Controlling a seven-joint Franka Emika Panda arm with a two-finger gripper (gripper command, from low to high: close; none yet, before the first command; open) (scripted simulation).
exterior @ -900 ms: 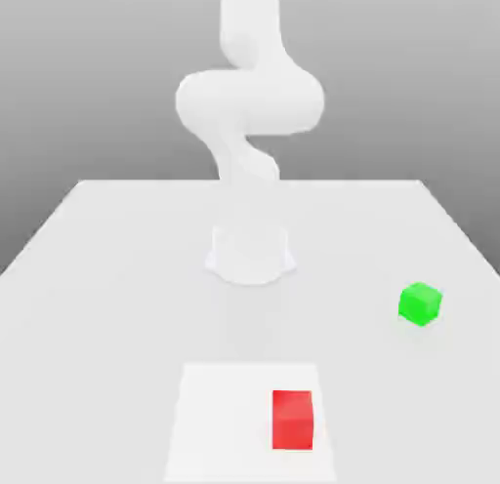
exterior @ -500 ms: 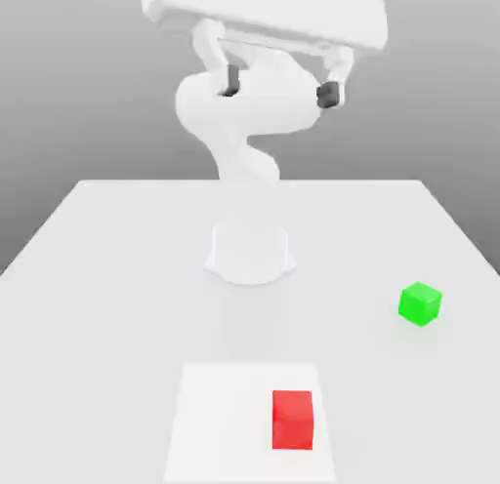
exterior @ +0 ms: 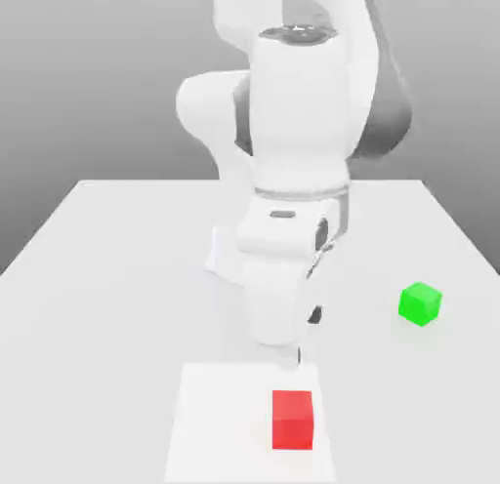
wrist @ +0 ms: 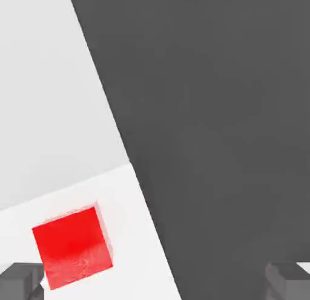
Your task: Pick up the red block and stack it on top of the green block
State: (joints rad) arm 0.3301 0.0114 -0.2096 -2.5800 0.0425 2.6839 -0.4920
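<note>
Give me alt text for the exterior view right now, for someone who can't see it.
A white robot arm leans down over a white table, its lower end just above a small bright-red cube that sits on a lighter white square patch. A small bright-green cube rests apart toward the exterior view's right.

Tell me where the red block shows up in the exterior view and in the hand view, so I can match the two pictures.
Exterior view: the red block sits low in the picture on the brighter white square patch, near that patch's exterior-view right side, below the arm.
Hand view: the red block lies close to one dark fingertip.
Shared landmark: the brighter white patch under the block.
</note>
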